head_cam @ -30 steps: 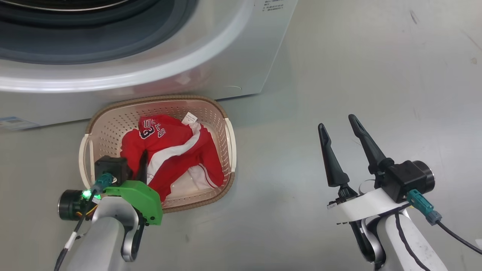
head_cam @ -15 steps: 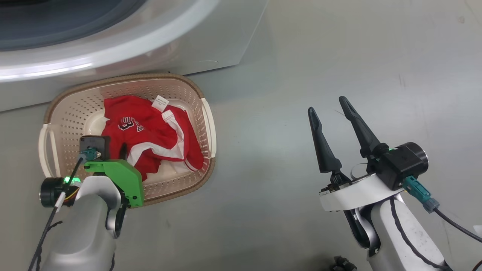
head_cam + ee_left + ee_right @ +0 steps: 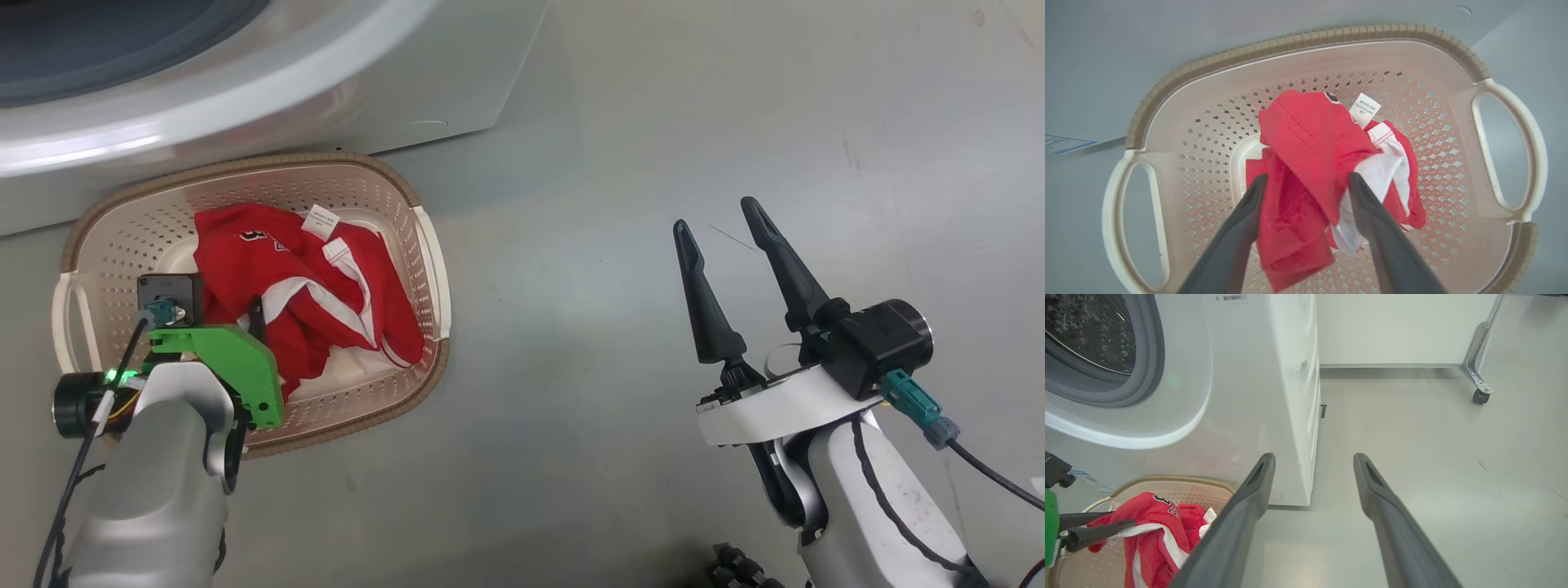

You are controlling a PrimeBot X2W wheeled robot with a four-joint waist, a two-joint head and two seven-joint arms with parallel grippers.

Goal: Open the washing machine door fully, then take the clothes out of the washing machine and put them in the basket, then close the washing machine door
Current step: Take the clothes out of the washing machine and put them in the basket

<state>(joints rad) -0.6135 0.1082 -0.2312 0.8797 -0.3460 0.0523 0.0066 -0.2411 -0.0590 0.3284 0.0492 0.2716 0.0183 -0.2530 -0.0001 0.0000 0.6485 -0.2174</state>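
Your left gripper (image 3: 1304,179) hangs over the basket (image 3: 1306,36) with its fingers spread wide. The red clothes (image 3: 1306,139) lie bunched between them, loose rather than pinched, so call that hand released. The heap sits inside the basket, down on the perforated bottom, and the basket stands on the floor (image 3: 612,327) right against the foot of the washing machine (image 3: 1257,375).

Your right gripper (image 3: 717,219) hovers over bare floor well to the side, fingers apart and holding nothing.

By my read, the unloading step is at its drop-off, and closing the door is what's left. The slice of steel drum (image 3: 1086,330) seen from the right wrist has no red in it, though most of the drum is out of frame.

Next, lift the left hand straight up so neither finger snags the fabric, then go and find the door.

For writing, there's a white tag (image 3: 1365,109) on the clothes with print too small to read, and a black-and-white "3" (image 3: 247,237) on the red cloth. A blue-printed sticker (image 3: 1063,143) on the machine is illegible too.
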